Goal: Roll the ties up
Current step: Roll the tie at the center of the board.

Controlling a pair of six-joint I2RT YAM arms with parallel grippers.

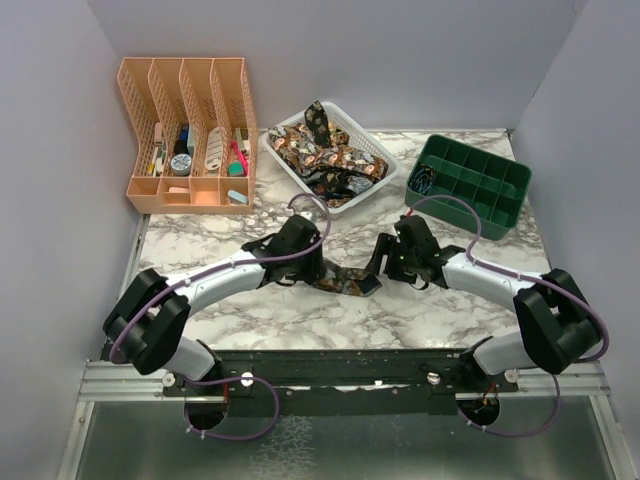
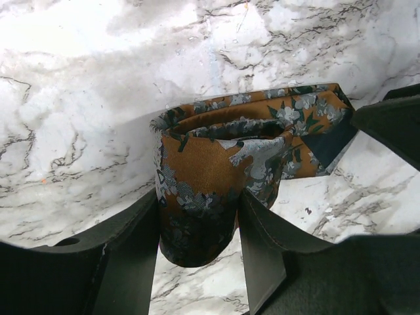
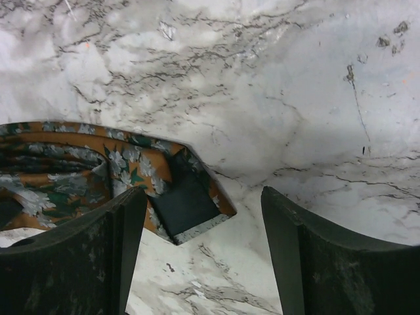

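Note:
One tie (image 2: 197, 164), orange-brown with a pale floral pattern, is partly rolled on the marble table (image 1: 300, 310). My left gripper (image 2: 200, 220) is shut on the rolled part, which bulges between its fingers (image 2: 262, 243). The tie's loose tail (image 3: 187, 203), dark lining up, lies flat beside the left finger of my right gripper (image 3: 203, 207), which is open and grips nothing. From above, the tie (image 1: 350, 283) lies between my left gripper (image 1: 320, 270) and my right gripper (image 1: 383, 262). More ties (image 1: 320, 150) are heaped in a white basket (image 1: 385, 180).
A green compartment tray (image 1: 470, 185) with thin black cords sits at the back right. An orange desk organizer (image 1: 190, 135) stands at the back left. Grey walls close in the table on three sides.

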